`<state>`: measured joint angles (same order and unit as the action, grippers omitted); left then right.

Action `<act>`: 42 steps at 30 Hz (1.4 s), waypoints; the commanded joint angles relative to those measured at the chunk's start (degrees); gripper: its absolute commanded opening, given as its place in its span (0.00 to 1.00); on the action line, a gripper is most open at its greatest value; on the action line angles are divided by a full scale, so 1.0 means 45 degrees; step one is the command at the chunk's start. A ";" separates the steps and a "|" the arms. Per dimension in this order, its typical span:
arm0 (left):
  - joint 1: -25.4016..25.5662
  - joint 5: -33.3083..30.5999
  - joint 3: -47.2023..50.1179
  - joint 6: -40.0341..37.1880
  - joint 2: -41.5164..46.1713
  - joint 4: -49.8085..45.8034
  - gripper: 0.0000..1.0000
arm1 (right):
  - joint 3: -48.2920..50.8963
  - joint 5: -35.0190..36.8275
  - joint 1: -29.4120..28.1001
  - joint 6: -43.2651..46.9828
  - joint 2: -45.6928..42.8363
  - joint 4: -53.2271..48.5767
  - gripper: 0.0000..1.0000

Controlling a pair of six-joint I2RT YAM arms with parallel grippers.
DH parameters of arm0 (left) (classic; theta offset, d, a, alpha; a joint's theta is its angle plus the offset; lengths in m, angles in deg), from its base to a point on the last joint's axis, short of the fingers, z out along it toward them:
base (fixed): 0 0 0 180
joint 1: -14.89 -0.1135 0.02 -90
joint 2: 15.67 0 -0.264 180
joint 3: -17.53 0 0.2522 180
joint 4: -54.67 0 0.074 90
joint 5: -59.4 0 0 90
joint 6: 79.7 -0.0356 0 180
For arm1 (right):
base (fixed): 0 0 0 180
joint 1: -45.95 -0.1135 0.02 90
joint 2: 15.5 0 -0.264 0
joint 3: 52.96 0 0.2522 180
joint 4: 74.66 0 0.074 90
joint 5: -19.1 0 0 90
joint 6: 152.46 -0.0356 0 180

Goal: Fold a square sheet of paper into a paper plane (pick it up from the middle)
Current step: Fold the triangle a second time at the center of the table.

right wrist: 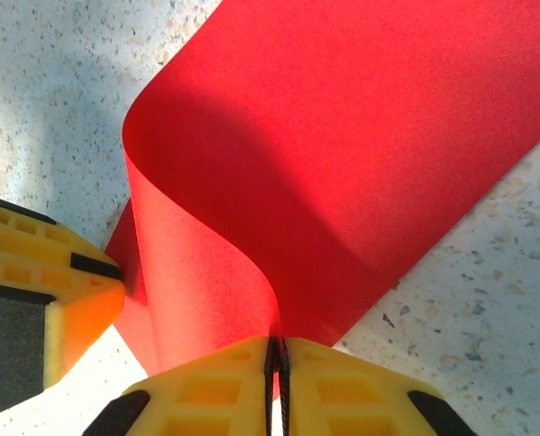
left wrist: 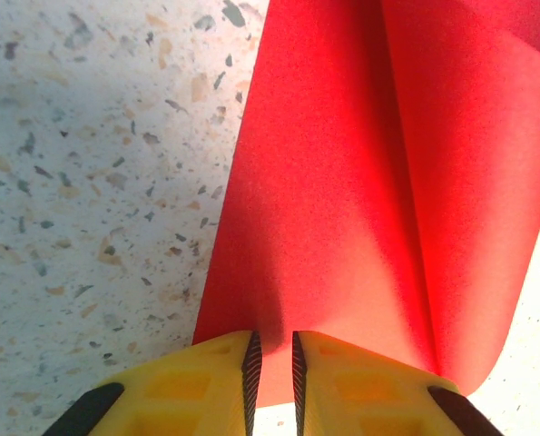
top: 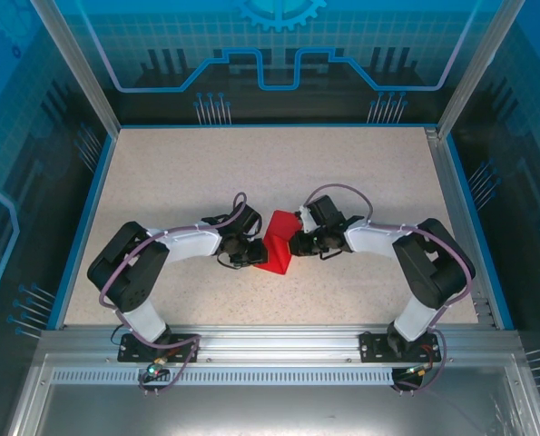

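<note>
The square sheet of paper (top: 276, 243) is bright red and lies mid-table between both arms. My right gripper (right wrist: 278, 343) is shut on one edge of the sheet (right wrist: 360, 136), lifting that part into a curl above the rest. From the left, my left gripper (left wrist: 276, 341) sits low over the sheet (left wrist: 342, 182), its jaws a narrow gap apart. Through the gap I see flat paper and table, nothing pinched. In the top view the left gripper (top: 250, 251) and right gripper (top: 293, 243) face each other across the paper.
The speckled tabletop (top: 251, 173) stretches bare around the paper, bounded by blue side walls (top: 79, 218) and a metal rail (top: 270, 341) at the near edge. The left gripper's yellow finger (right wrist: 61, 300) sits close beside the right gripper.
</note>
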<state>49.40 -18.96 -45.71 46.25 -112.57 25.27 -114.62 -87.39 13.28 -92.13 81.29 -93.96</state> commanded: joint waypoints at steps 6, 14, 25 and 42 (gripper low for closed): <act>-0.0107 0.0008 -0.0208 -0.0155 -0.0115 -0.0548 0.22 | -0.0488 0.0656 -0.0268 0.0246 0.0230 -0.0975 0.13; -0.0098 0.0050 -0.0168 -0.0146 -0.0126 -0.0527 0.22 | -0.0806 0.0803 -0.0299 0.0280 0.0421 -0.1149 0.13; -0.0101 0.0068 -0.0191 -0.0130 -0.0145 -0.0547 0.22 | -0.1182 0.0891 -0.0339 0.0359 0.0658 -0.1444 0.13; -0.0098 0.0221 -0.0275 -0.0136 -0.0259 -0.0495 0.23 | -0.1653 0.1310 -0.0682 0.0457 0.1154 -0.2079 0.13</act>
<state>49.33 -18.59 -45.77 46.25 -112.60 25.29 -120.69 -82.34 11.25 -90.87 85.58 -101.40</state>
